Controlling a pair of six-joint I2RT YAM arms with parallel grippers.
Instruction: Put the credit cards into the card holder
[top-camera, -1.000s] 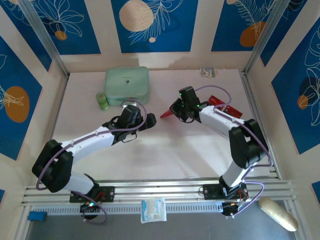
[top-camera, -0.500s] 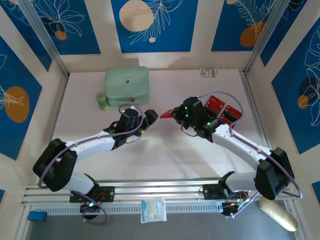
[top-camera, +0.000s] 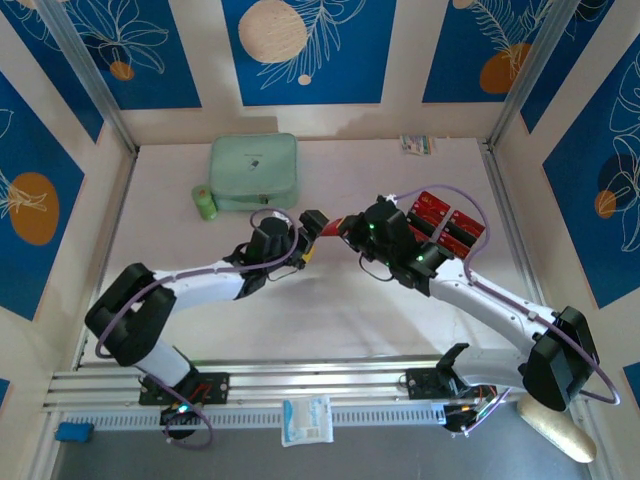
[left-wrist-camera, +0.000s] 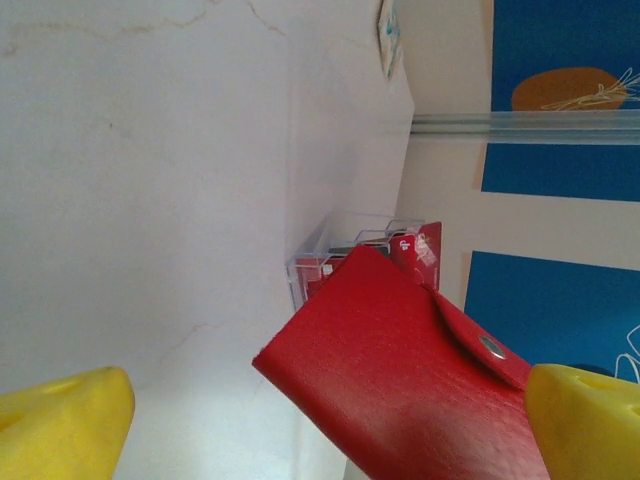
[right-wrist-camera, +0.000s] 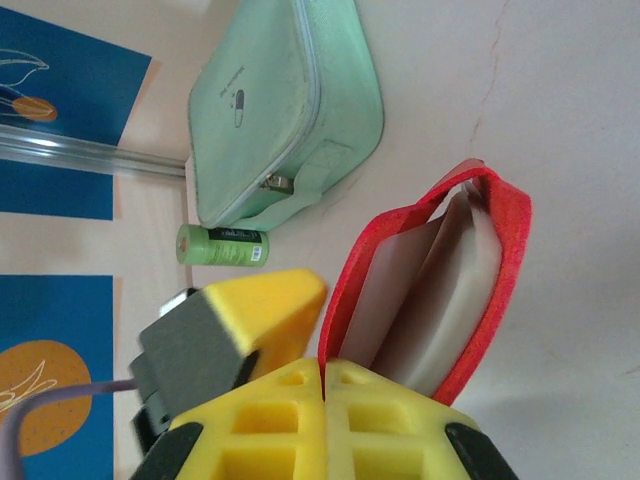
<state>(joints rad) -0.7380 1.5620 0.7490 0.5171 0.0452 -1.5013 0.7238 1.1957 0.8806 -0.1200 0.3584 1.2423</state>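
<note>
A red wallet (top-camera: 328, 228), slightly agape, is pinched at its edge by the clenched right gripper (right-wrist-camera: 325, 368). The left gripper (left-wrist-camera: 330, 425) is spread wide around the wallet. Red cards (top-camera: 447, 222) are kept in a stand (top-camera: 462, 232) right of the wallet. Opening seems underway; next, one flap should be gripped by the left jaws.

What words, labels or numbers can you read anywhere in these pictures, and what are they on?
Nothing reads clearly.
Mint-green case: small dark print, too small to read.
Green cylinder: dark label, lettering blurred.
Red card in the clear stand: white mark, unreadable.
Small packet at the far edge: print too small.
</note>
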